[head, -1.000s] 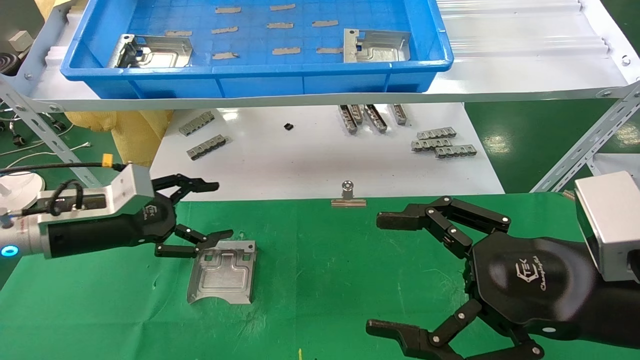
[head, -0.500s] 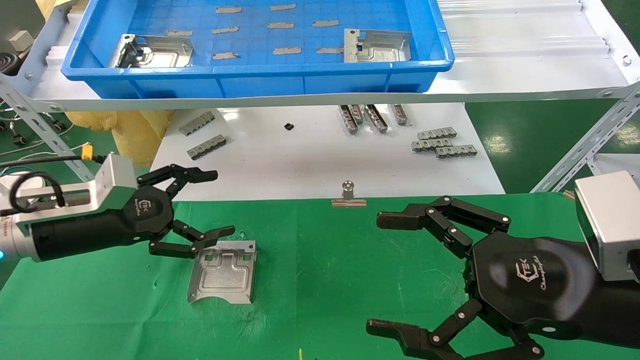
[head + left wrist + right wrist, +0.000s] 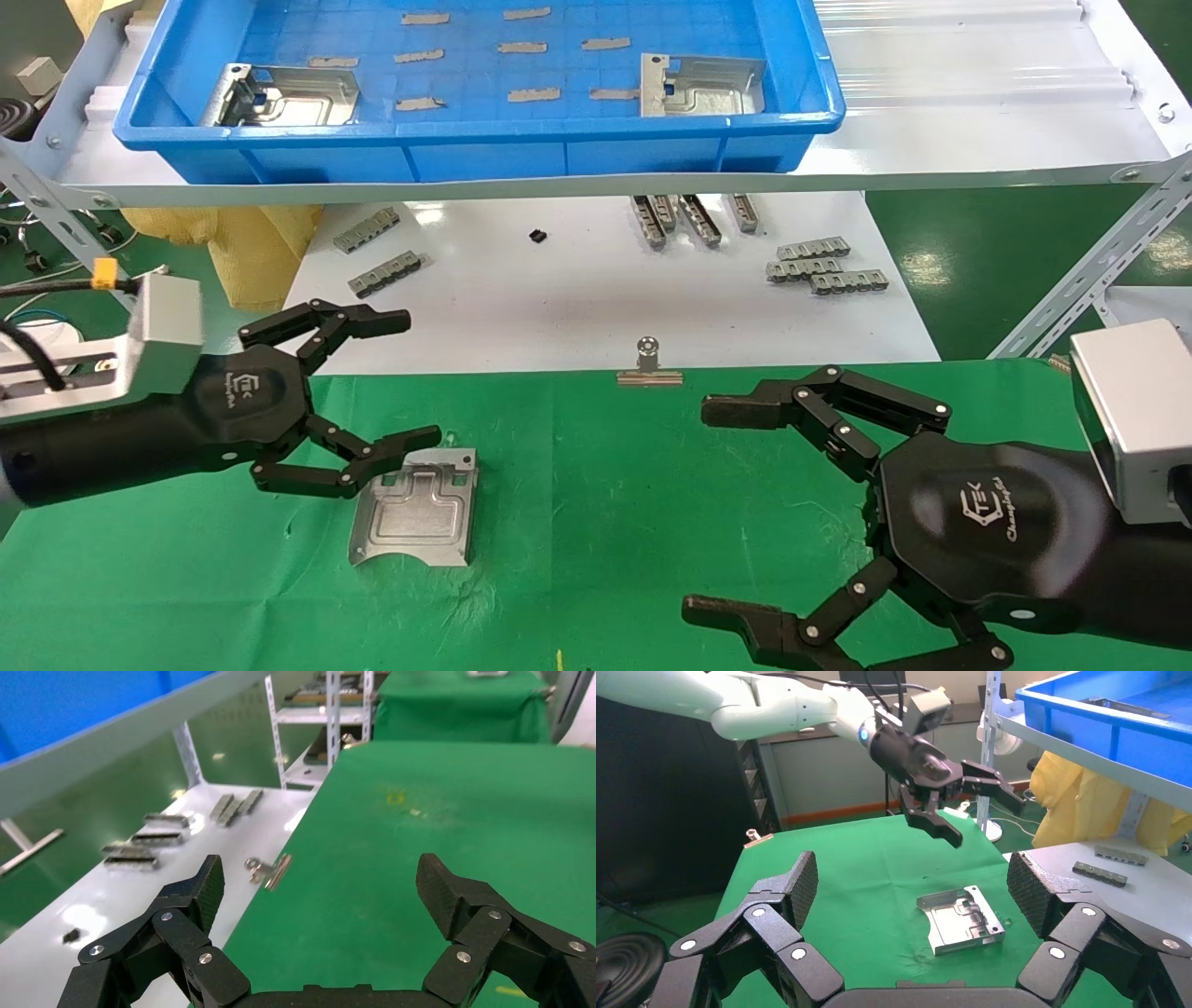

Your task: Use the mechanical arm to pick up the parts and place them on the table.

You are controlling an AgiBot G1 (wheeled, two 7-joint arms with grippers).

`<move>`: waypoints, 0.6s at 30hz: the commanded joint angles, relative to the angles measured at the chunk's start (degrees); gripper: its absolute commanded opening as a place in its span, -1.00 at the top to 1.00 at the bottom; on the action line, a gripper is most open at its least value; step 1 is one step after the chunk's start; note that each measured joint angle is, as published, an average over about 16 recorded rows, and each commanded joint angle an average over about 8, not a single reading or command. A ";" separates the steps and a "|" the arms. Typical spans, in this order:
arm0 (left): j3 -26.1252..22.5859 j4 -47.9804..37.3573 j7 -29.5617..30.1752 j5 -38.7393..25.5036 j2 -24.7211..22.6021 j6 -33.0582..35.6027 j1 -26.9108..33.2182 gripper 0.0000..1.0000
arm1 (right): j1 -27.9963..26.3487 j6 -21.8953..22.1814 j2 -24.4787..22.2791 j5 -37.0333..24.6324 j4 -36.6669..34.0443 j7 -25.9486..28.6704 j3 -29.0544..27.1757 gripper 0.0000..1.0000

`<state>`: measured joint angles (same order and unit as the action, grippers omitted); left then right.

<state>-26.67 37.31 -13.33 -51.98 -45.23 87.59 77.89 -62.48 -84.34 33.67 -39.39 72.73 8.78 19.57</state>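
Note:
One silver part point(image 3: 414, 508) lies flat on the green cloth table point(image 3: 596, 466); it also shows in the right wrist view point(image 3: 961, 919). My left gripper point(image 3: 407, 379) is open and empty, hovering just left of that part, its lower finger over the part's far left corner. In the left wrist view the left gripper point(image 3: 322, 881) holds nothing, with green cloth point(image 3: 422, 811) beyond it. Two more parts point(image 3: 284, 96) point(image 3: 703, 86) lie in the blue tray point(image 3: 484, 140). My right gripper point(image 3: 715, 511) is open and empty above the cloth at the right, as the right wrist view point(image 3: 912, 878) also shows.
The tray stands on a raised white shelf point(image 3: 931, 158). Small grey ribbed bars point(image 3: 824, 266) lie on the white tabletop point(image 3: 577, 289) behind the cloth. A silver binder clip point(image 3: 649, 365) holds the cloth's far edge. Slotted metal struts point(image 3: 1080, 280) flank both sides.
My left arm has drawn back to the left and risen a little, fingers staying open. The part on the cloth and the right arm have not moved.

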 commanded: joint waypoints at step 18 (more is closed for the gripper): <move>7.24 24.68 16.39 6.88 6.95 -1.29 -11.11 -1.00 | 0.00 0.01 -0.01 0.01 0.00 -0.01 0.02 -1.00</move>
<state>-19.43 61.97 3.04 -45.10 -38.29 86.30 66.79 -62.48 -84.33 33.66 -39.37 72.73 8.77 19.59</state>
